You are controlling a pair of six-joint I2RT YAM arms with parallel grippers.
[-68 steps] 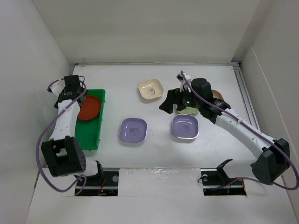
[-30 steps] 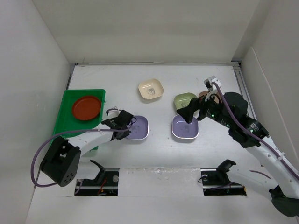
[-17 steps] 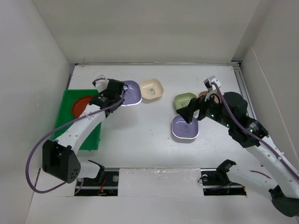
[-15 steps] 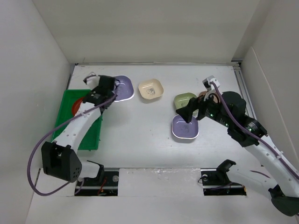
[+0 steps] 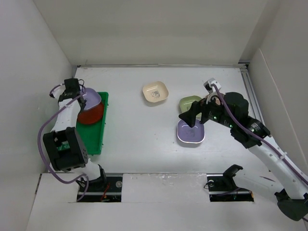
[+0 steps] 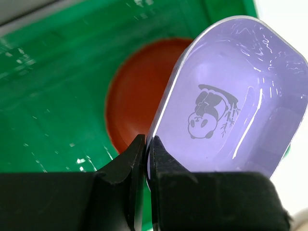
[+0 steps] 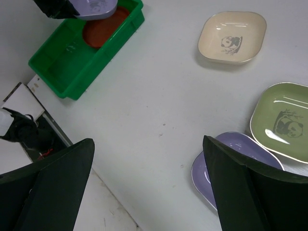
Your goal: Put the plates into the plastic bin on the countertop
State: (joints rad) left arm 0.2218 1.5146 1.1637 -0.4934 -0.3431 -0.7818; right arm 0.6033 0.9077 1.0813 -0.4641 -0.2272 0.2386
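My left gripper (image 5: 81,95) is shut on the rim of a lavender plate (image 5: 92,98), which it holds tilted above the far end of the green plastic bin (image 5: 94,135). In the left wrist view the jaws pinch the edge of that panda-printed plate (image 6: 231,106) over a red-brown plate (image 6: 132,113) lying in the bin (image 6: 43,96). My right gripper (image 5: 188,119) hangs open above a second lavender plate (image 5: 191,131) on the countertop (image 5: 139,134). A cream plate (image 5: 155,92) and a light green plate (image 5: 189,102) lie nearby.
White walls close in the countertop on three sides, and a metal rail (image 5: 250,91) runs along its right edge. The right wrist view shows the bin (image 7: 72,65), cream plate (image 7: 232,36), green plate (image 7: 284,120) and lavender plate (image 7: 236,159), with the open gripper (image 7: 148,139) high above them.
My left arm lifted the lavender plate from the table's middle and swung it left and back until it hangs over the bin. The right arm has risen and moved sideways.
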